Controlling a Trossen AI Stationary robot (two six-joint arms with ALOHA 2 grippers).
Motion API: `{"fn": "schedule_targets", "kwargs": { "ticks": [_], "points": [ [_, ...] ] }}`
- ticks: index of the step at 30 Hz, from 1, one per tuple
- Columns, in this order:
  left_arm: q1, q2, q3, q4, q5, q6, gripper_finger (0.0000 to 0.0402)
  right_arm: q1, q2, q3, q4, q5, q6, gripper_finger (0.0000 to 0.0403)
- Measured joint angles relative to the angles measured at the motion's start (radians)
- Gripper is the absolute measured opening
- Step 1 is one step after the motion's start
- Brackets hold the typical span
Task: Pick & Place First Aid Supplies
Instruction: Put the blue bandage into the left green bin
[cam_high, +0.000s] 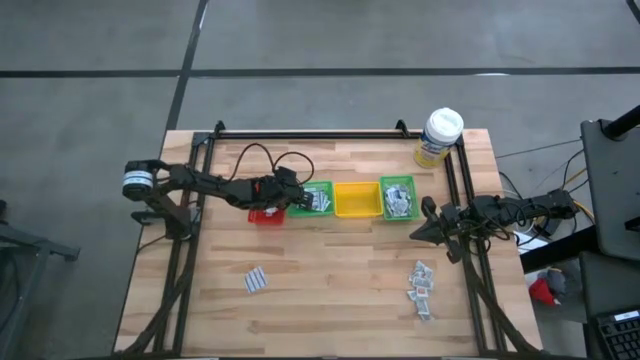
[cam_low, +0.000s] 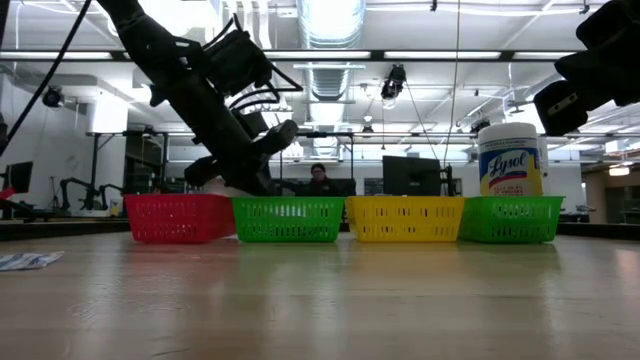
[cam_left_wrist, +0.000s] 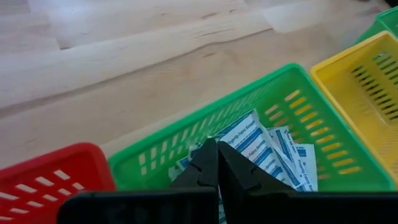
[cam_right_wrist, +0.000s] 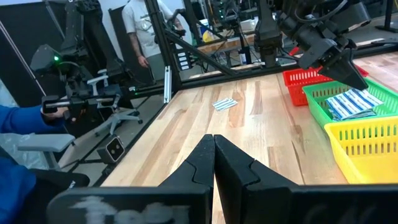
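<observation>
**Hovering over the sorting bins with both grippers closed and empty**

Showing the left gripper (cam_left_wrist: 217, 163) poised above the left green bin (cam_high: 316, 198), fingers pressed together with nothing between them. Parked at the table's right edge: right gripper (cam_right_wrist: 214, 155), fingers likewise together and empty, pointing across the table toward the bin row.

Risks from here, as judged:
- Descending with closed fingers into the bin: likely to push the sachets about or tip the light bin, not pick anything.
- Snagging the mesh wall of the green bin or the neighbouring red bin (cam_high: 265, 214), given how close the fingertips sit to both rims.
- Lifting several sachets at once, since flat packets lying overlapped tend to cling together.
- Sliding rather than lifting a loose sachet on the wooden table (cam_high: 330, 270), being so thin against the surface.

Appearance of the first aid supplies: white-and-blue flat sachets (cam_left_wrist: 261, 146), printed, stacked loosely and overlapping inside the left green bin. Greyish packets (cam_high: 400, 202) filling the right green bin (cam_high: 397, 182). Yellow bin (cam_high: 357, 199) between them, seemingly empty. Two loose groups left on the table: a small cluster (cam_high: 256, 280) toward the front left, a scattered white-red-grey group (cam_high: 420, 288) toward the front right. Wipes tub (cam_high: 438, 136) standing at the back right corner.
</observation>
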Motion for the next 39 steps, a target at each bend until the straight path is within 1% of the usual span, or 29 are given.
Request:
{"fn": "schedule_targets", "kwargs": {
  "ticks": [16, 19, 26, 29, 31, 34, 37, 39],
  "points": [
    [0.000, 0.000, 0.000, -0.027, 0.006, -0.002, 0.0003, 0.000, 0.000, 0.000, 0.000, 0.000, 0.003, 0.0008],
    [0.000, 0.001, 0.000, -0.042, 0.006, -0.002, 0.0024, 0.000, 0.000, 0.000, 0.000, 0.000, 0.002, 0.0008],
    [0.000, -0.004, 0.008, -0.043, 0.006, -0.002, 0.0108, 0.000, 0.000, 0.000, 0.000, 0.000, 0.003, 0.0008],
    [0.000, -0.029, 0.027, -0.043, 0.010, 0.002, 0.0133, 0.000, 0.000, 0.000, 0.000, 0.000, 0.003, 0.0008],
    [0.000, -0.061, 0.047, -0.043, 0.039, 0.021, 0.0142, 0.000, -0.001, 0.000, 0.000, 0.000, 0.003, 0.0008],
    [-0.001, -0.127, 0.076, -0.042, 0.121, 0.085, 0.0144, 0.000, -0.001, 0.000, 0.000, 0.000, 0.003, 0.0008],
    [-0.007, -0.204, 0.092, -0.041, 0.251, 0.131, 0.0144, 0.000, -0.001, 0.000, 0.000, 0.000, 0.003, 0.0008],
    [-0.017, -0.250, 0.093, -0.046, 0.355, 0.129, 0.0145, 0.000, -0.001, 0.000, 0.000, 0.000, 0.003, 0.0008]
  ]
}}
